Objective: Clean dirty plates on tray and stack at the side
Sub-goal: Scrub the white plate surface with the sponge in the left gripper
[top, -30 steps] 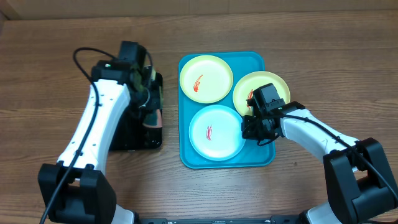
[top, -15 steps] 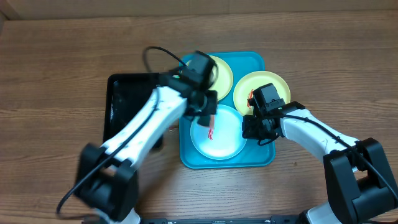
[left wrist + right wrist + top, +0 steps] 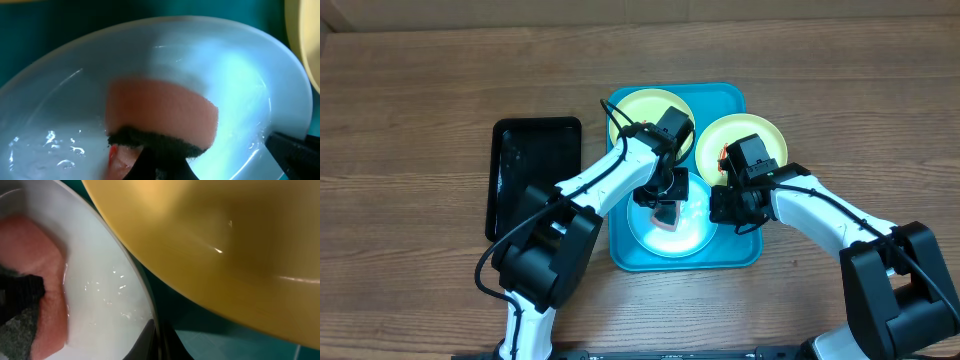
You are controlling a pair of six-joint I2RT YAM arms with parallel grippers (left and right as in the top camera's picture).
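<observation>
The turquoise tray [image 3: 735, 255] holds three plates. My left gripper [image 3: 665, 205] is shut on a pink sponge with a black scrub layer [image 3: 665, 222] and presses it onto the light blue plate [image 3: 692, 235]. In the left wrist view the sponge [image 3: 160, 112] lies on the wet plate [image 3: 240, 70] beside a red smear [image 3: 116, 157]. My right gripper [image 3: 720, 205] is shut on that plate's right rim, as the right wrist view [image 3: 159, 340] shows. Two yellow-green plates [image 3: 640, 110] [image 3: 745, 135] lie at the back; the right one has a red smear.
A black rectangular tray [image 3: 535, 175] lies on the wooden table left of the turquoise tray. In the right wrist view the yellow-green plate [image 3: 225, 240] hangs over the blue plate's rim. My left arm crosses over the back left plate.
My left arm has swung from the black tray to the right and brought the sponge down onto the light blue plate. My right arm has not moved.
</observation>
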